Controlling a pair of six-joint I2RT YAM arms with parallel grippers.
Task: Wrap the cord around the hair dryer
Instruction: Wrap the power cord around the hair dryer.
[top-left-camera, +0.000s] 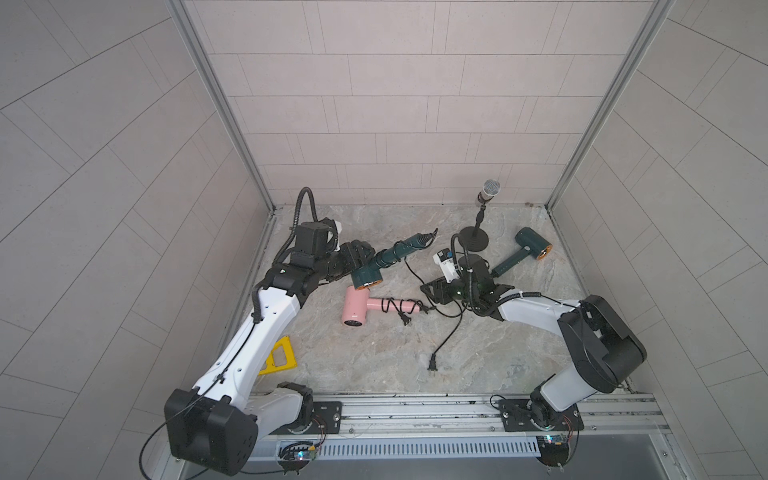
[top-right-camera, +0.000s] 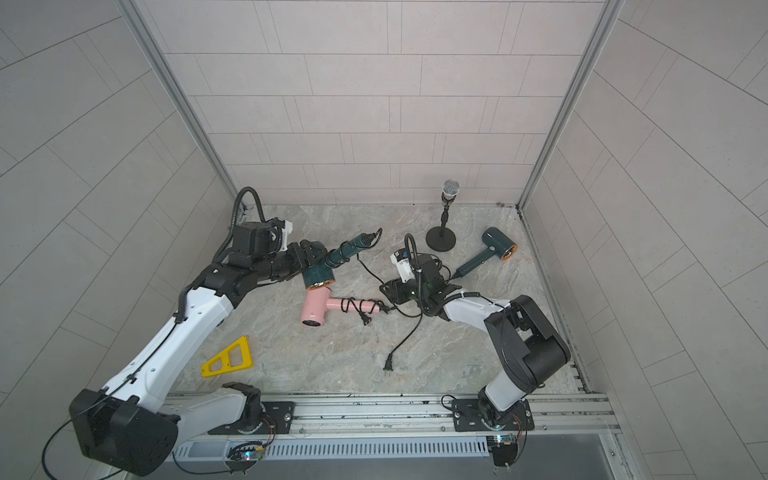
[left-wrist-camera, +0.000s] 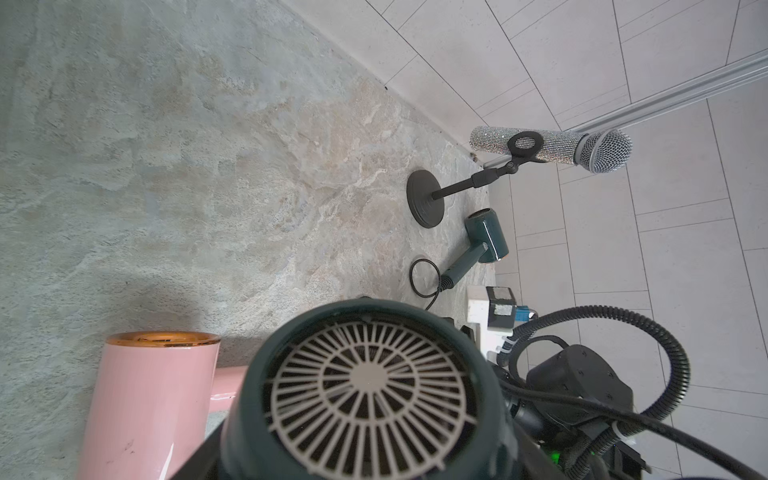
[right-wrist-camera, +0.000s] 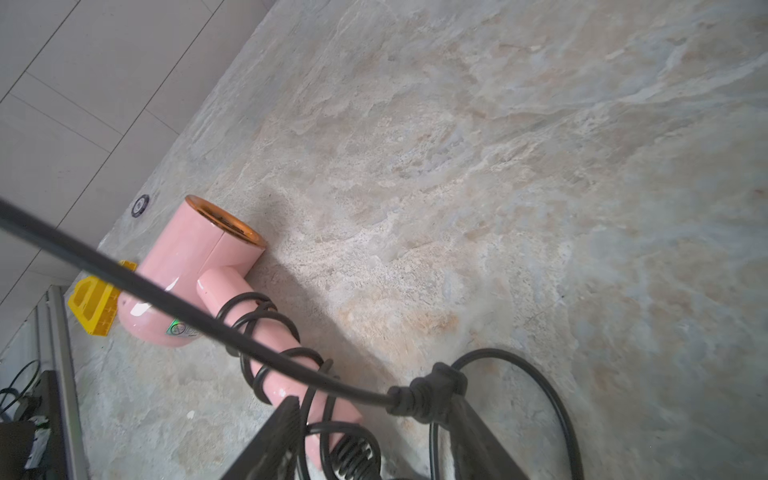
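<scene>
Three hair dryers: left hand (top-left-camera: 368, 262) clamps one dark green plastic hair dryer (top-left-camera: 395, 251), its loose black cord (right-wrist-camera: 124, 276) crossing the half-open right hand (top-left-camera: 430, 296); second green dryer (top-left-camera: 525, 241); cord-wrapped pink dryer (top-left-camera: 355, 307).

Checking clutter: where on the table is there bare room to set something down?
Bare: the front strip between yellow triangle and plug, and the back from left arm to microphone stand. Crowded: the middle, with held green dryer, pink dryer, loose cord, right gripper.
</scene>
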